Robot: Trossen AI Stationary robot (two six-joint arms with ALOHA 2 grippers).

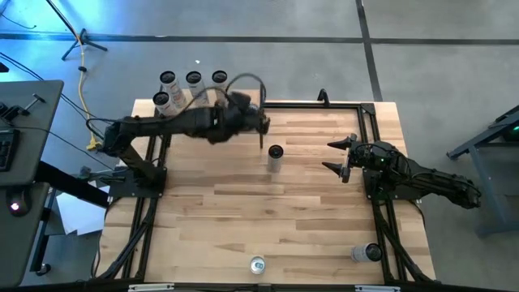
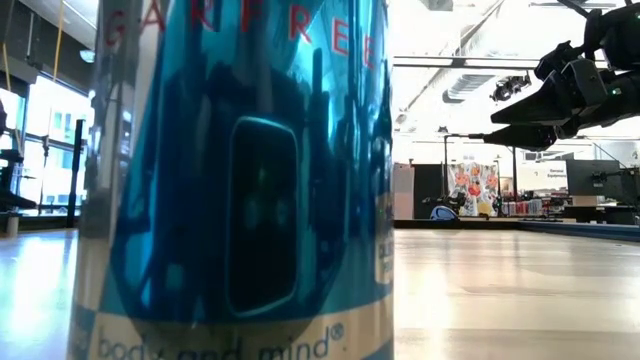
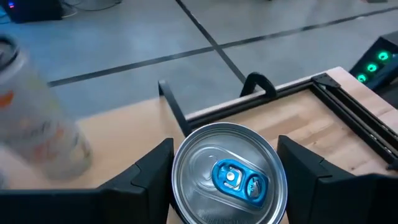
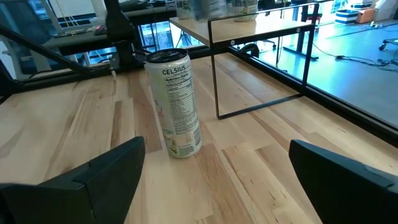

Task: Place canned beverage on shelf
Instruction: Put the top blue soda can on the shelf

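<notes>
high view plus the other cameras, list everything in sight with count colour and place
table: one, pale wood planks, under both arms
shelf: one, pale board on black posts, far left corner of the table
shelf cans: at least four, white with dark tops, upright on the shelf
held can: one, silver top with blue tab, in the left end effector beside the shelf
centre can: one, white, upright mid-table
near can: one, blue, upright at the near edge
corner can: one, pale, upright near the right front corner
left end effector: dark, closed on the held can
right end effector: dark, open, right of the centre can
</notes>
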